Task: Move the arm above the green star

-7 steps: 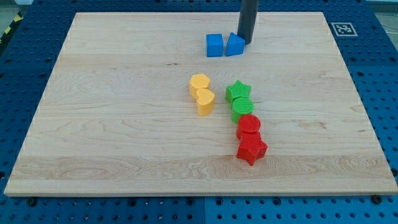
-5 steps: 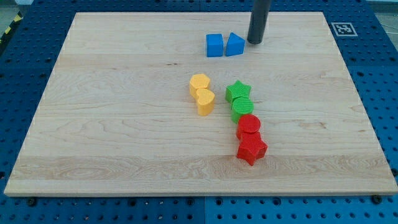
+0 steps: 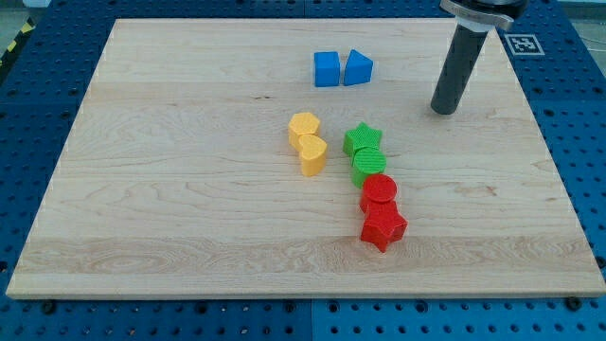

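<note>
The green star [image 3: 363,138] lies near the board's middle, just above a green round block [image 3: 368,166] that touches it. My tip [image 3: 443,110] rests on the board to the star's upper right, well apart from it and from every block. The dark rod rises from the tip toward the view's top right.
A blue cube [image 3: 327,68] and a blue triangular block [image 3: 357,67] sit side by side near the view's top. Two yellow blocks [image 3: 308,142] lie left of the star. A red round block [image 3: 380,192] and a red star [image 3: 383,227] lie below the green ones. The wooden board [image 3: 170,189] rests on a blue pegboard.
My tip has moved from beside the blue triangular block toward the view's right and bottom. No block has moved.
</note>
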Controlling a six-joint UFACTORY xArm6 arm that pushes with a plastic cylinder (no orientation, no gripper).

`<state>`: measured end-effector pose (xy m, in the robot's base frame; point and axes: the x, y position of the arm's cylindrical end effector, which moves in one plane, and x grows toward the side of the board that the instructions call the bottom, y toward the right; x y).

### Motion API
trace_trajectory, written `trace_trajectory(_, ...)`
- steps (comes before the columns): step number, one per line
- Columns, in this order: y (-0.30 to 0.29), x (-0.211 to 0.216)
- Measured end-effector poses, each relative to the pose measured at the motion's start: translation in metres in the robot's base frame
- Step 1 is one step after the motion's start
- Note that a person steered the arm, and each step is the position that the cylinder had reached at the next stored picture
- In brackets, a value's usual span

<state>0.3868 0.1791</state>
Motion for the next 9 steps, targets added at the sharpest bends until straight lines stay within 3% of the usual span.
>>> trace_trajectory(5,-0.031,0.014)
trace_trajectory(9,-0.155,0.014)
